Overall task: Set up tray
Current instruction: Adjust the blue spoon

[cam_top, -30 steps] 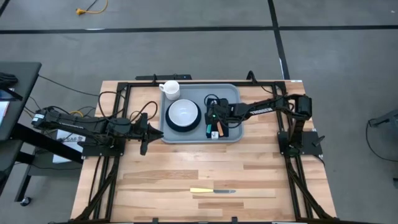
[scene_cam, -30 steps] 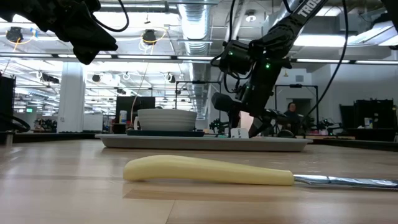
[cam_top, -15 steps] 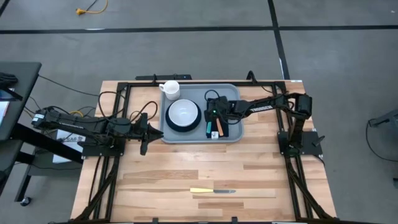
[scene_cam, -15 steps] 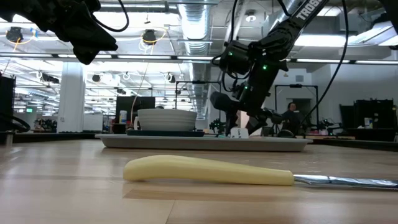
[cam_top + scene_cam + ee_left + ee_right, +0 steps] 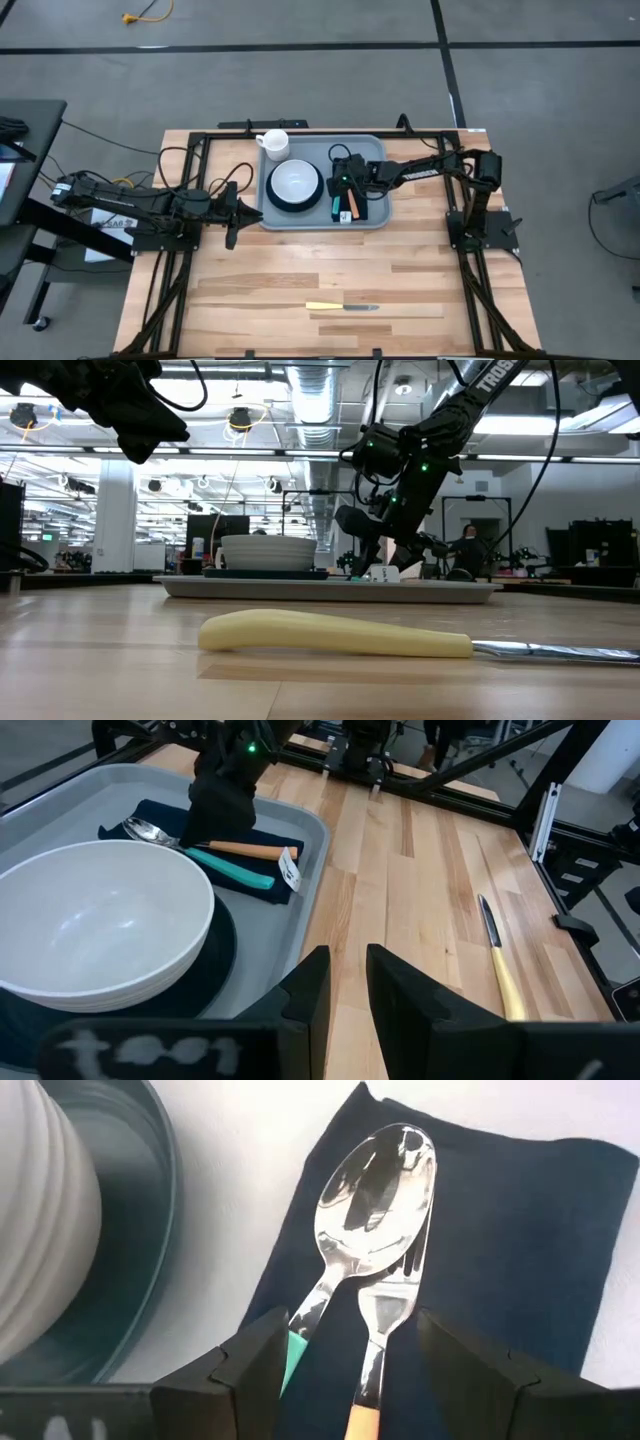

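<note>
The large flat grey-blue rectangular tray (image 5: 372, 150) lies in the upper middle of the high view, on the far part of the wooden counter (image 5: 400, 270). On it sit a white bowl (image 5: 295, 182) on a dark round plate (image 5: 272, 198), a white mug (image 5: 274, 143) at its upper left corner, and a dark navy folded napkin (image 5: 520, 1250) carrying a teal-handled spoon (image 5: 375, 1175) and an orange-handled fork (image 5: 385, 1315).

The right gripper (image 5: 341, 192) hovers just above that cutlery, jaws released and empty. The left gripper (image 5: 238, 210) waits left of the tray; its jaws stand narrowly parted, holding nothing.

A yellow-handled knife (image 5: 340, 307) lies well apart in the lower middle. It probably belongs beside the fork, but first the right gripper should close on the cutlery to adjust it.
</note>
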Controlling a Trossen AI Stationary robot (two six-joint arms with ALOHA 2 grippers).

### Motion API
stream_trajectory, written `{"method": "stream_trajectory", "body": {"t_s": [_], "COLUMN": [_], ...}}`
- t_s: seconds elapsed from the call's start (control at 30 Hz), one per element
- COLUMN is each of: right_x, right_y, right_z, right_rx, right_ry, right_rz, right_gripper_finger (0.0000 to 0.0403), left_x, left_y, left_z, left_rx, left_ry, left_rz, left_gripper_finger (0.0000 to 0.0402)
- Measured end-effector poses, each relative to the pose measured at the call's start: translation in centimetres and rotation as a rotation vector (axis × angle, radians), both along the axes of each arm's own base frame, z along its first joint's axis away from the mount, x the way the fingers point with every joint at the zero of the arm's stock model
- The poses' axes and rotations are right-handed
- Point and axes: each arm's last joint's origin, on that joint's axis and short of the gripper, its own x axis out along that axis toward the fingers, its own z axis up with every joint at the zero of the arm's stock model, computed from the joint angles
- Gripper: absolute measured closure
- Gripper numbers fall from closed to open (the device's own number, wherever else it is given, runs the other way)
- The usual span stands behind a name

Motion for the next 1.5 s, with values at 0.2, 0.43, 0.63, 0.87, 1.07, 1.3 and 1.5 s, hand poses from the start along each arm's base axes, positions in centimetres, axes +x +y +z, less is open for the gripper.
{"method": "stream_trajectory", "body": {"t_s": [0.2,0.43,0.63,0.87,1.07,1.3,1.5], "right_x": [-0.2,-0.5,-0.4,-1.1,-1.6,-1.5,-1.5], "right_y": [-0.7,-1.6,-1.8,-3.0,-3.7,-3.7,-3.9], "right_z": [0.0,0.0,0.1,0.0,-0.1,-0.1,0.0], "right_rx": [-0.001,0.002,-0.012,-0.001,0.009,0.012,0.012], "right_ry": [0.001,-0.012,-0.03,-0.002,0.009,-0.001,-0.013], "right_rz": [-0.022,-0.083,-0.079,-0.121,-0.148,-0.157,-0.167], "right_gripper_finger": [0.0203,0.024,0.0332,0.0392,0.04,0.0402,0.0402], "left_x": [0.0,0.0,0.0,0.0,0.0,0.0,0.0], "left_y": [0.0,0.0,0.0,0.0,0.0,0.0,0.0], "left_z": [0.0,0.0,0.0,0.0,0.0,0.0,0.0], "left_rx": [0.0,0.0,0.008,0.006,0.006,0.006,0.005], "left_ry": [0.0,0.0,0.001,0.001,0.001,0.001,0.001], "left_rz": [0.0,0.0,-0.003,-0.008,-0.009,-0.009,-0.009], "left_gripper_finger": [0.0345,0.0345,0.0345,0.0345,0.0345,0.0345,0.0345]}}
